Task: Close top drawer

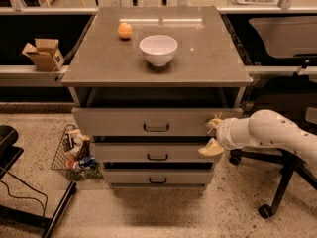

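The top drawer [124,122] is a wide grey panel with a small dark bail handle [156,128] at its centre. It stands pulled out from the cabinet, with a dark gap showing between it and the tabletop. My gripper [213,135] is at the right end of the drawer's front, on a white arm that comes in from the right. Its beige fingers [212,148] are spread open and hold nothing. The upper finger touches or nearly touches the panel's right end.
Two narrower grey drawers [157,153] sit below. A white bowl [158,49] and an orange [125,30] are on the grey tabletop [213,58]. A wire basket of items [74,152] stands at the left, a cardboard box [43,53] on a shelf, and an office chair base [277,187] at the right.
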Available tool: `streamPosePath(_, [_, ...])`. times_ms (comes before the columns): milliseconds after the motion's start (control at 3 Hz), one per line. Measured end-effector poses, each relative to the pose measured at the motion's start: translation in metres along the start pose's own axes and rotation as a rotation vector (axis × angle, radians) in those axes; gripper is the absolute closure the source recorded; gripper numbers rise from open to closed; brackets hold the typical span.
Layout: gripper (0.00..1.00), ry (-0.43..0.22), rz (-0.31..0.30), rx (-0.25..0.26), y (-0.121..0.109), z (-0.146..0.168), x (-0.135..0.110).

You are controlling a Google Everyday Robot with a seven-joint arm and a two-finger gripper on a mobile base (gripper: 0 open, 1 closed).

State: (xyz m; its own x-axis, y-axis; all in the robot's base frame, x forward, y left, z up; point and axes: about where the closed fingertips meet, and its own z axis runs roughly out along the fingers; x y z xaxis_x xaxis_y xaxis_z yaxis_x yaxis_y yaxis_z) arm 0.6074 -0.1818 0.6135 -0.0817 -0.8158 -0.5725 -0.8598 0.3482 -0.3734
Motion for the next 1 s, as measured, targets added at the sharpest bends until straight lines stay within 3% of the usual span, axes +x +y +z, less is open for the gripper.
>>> streamPosePath(667, [0.0,0.0,0.0,0.0,0.0,0.0,0.0])
streamPosePath(1000, [0.18,0.0,0.0,0.0,0.0001,0.0001,0.0])
